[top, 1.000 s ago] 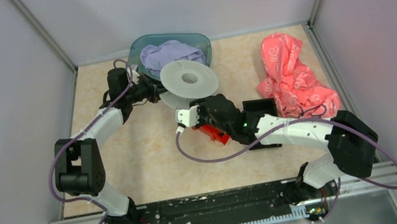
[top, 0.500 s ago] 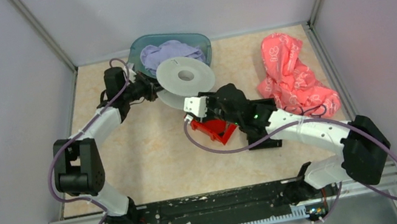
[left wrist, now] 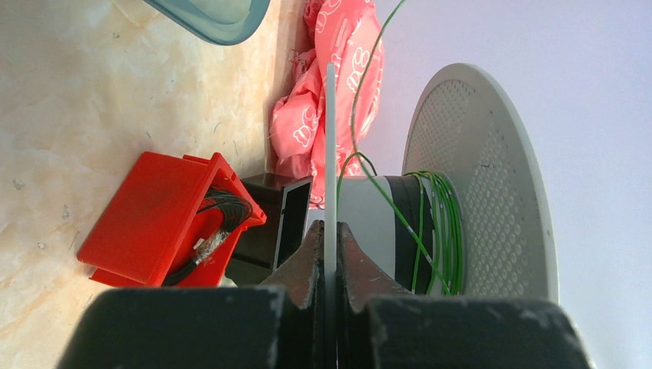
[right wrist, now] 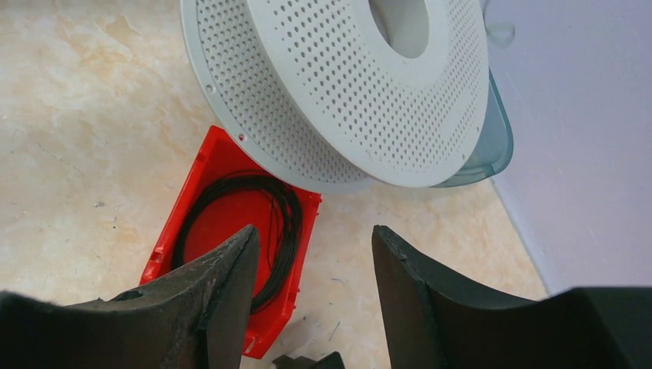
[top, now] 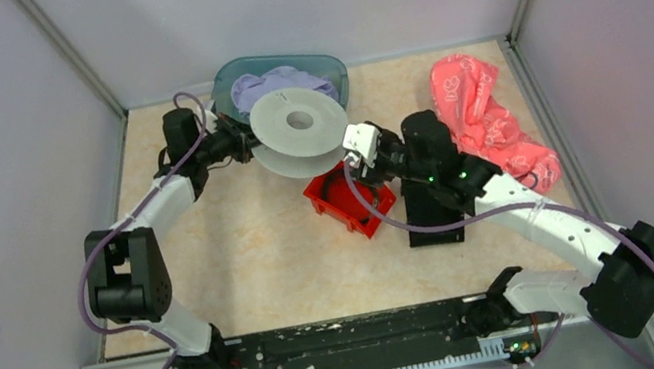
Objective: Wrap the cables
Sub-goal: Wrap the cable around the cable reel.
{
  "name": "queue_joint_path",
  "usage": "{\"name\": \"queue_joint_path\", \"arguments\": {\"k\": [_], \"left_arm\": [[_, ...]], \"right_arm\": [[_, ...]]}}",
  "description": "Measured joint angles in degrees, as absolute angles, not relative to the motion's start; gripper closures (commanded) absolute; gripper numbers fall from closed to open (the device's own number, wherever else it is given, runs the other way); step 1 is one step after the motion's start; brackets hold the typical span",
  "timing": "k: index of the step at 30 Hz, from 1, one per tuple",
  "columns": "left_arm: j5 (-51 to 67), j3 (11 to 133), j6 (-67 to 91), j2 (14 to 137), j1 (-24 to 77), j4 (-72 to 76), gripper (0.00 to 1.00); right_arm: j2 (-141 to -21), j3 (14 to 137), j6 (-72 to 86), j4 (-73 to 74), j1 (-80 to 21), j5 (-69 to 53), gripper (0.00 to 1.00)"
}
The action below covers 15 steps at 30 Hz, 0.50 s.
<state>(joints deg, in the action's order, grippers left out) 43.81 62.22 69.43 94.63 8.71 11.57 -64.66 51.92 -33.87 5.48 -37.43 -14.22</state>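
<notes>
A white perforated spool (top: 298, 129) hangs above the table at the back centre. My left gripper (top: 245, 145) is shut on the rim of its near flange (left wrist: 330, 154). In the left wrist view my left gripper (left wrist: 330, 234) pinches that rim edge-on. Thin green wire (left wrist: 442, 223) is wound on the spool's core, and one strand runs up out of view. No yellow or orange wire shows. My right gripper (top: 348, 166) is open and empty just right of the spool. In its own view my right gripper (right wrist: 313, 231) is above the table, below the spool (right wrist: 330, 92).
A red bin (top: 349, 201) with a coil of black cable (right wrist: 284, 215) sits under the spool's front edge. A black box (top: 431, 207) lies right of it. A pink cloth (top: 479, 117) is at the back right. A teal tub (top: 328, 68) holding a purple cloth stands behind the spool.
My right arm has swung right and towards the back, uncovering the red bin. My left gripper has carried the spool slightly left and back.
</notes>
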Motion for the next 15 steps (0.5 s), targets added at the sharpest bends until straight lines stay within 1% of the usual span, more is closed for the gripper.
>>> {"name": "queue_joint_path", "arguments": {"k": [7, 12, 15], "left_arm": [[43.24, 63.72, 66.35, 94.63, 8.60, 8.51, 1.00], [39.68, 68.75, 57.69, 94.43, 8.64, 0.62, 1.00], [35.35, 72.14, 49.95, 93.41, 9.30, -5.52, 1.00]], "right_arm": [[-63.37, 52.56, -30.28, 6.57, -32.53, -18.68, 0.43], [-63.70, 54.35, -25.02, 6.63, -27.77, -20.14, 0.40], [-64.69, 56.45, -20.64, 6.48, -25.76, -20.53, 0.38]]}}
